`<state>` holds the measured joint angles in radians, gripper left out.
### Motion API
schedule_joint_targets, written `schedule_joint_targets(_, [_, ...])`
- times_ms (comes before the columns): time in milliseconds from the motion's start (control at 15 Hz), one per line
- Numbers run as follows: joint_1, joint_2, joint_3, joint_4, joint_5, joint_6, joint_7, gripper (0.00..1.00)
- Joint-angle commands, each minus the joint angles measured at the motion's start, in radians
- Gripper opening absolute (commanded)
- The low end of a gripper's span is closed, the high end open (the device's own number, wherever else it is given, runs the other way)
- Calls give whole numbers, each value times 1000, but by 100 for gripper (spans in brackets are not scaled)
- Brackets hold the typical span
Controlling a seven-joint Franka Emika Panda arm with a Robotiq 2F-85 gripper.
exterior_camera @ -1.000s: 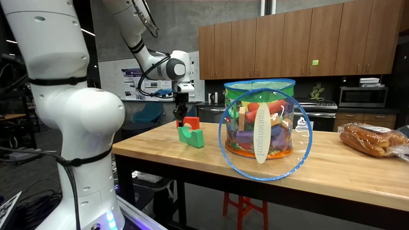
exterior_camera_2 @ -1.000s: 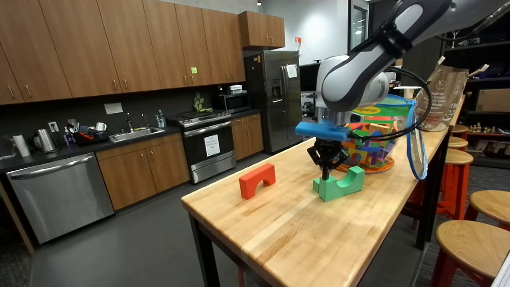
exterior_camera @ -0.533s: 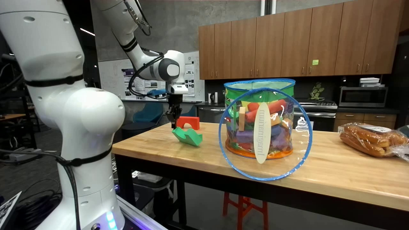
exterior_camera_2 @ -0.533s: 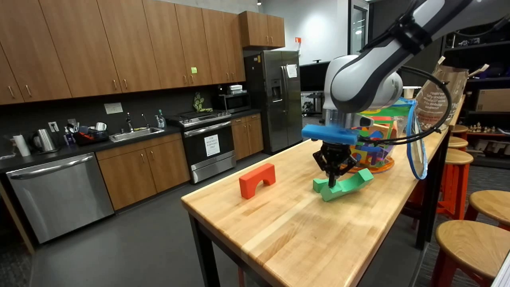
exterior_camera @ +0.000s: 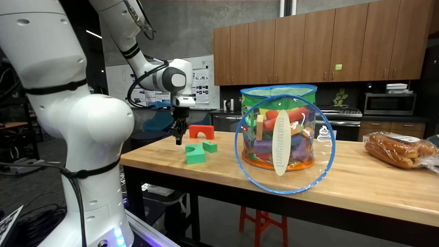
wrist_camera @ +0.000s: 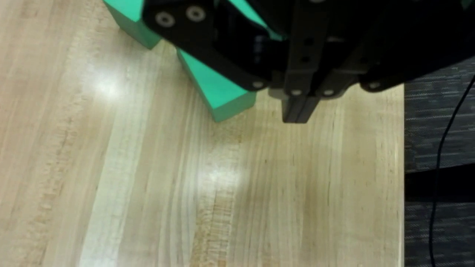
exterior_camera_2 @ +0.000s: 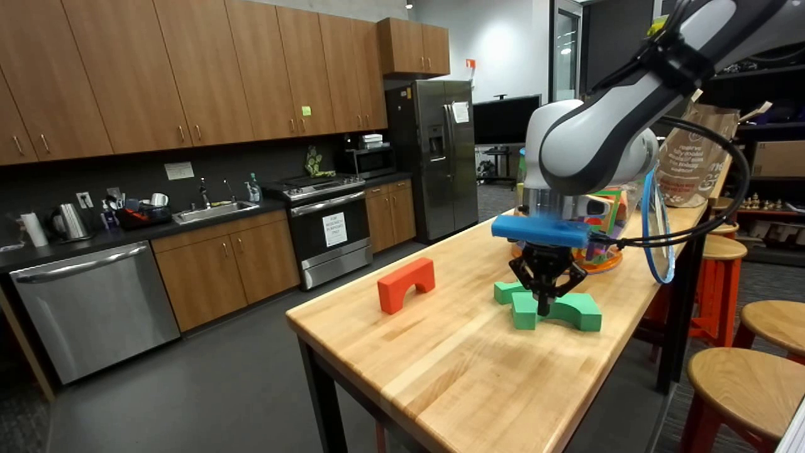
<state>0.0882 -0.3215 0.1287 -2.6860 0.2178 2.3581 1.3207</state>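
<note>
Tipped up earlier, the larger green block (exterior_camera: pixel 196 157) now lies flat on the wooden table (exterior_camera: pixel 157 152). Wrist view: the gripper (wrist_camera: pixel 296 110), fingertips pressed together, hides part of it; its visible end sits just left of them, contact unclear. Beyond, 1 smaller green block (wrist_camera: pixel 130 16) is cut off; in the exterior views stands 1 red arch (exterior_camera: pixel 201 129).

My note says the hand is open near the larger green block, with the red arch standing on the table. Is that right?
One slip: the hand is closed, not open; the wrist view shows its fingertips together. It is near the larger green block, and the red arch is standing on the table.
</note>
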Motion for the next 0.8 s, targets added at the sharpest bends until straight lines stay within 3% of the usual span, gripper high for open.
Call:
schedule_joint_targets(0, [0,-25,9,-15,19,7,-30,0])
schedule_joint_targets(733, [-42,47,8,72,-53,15,-78,0])
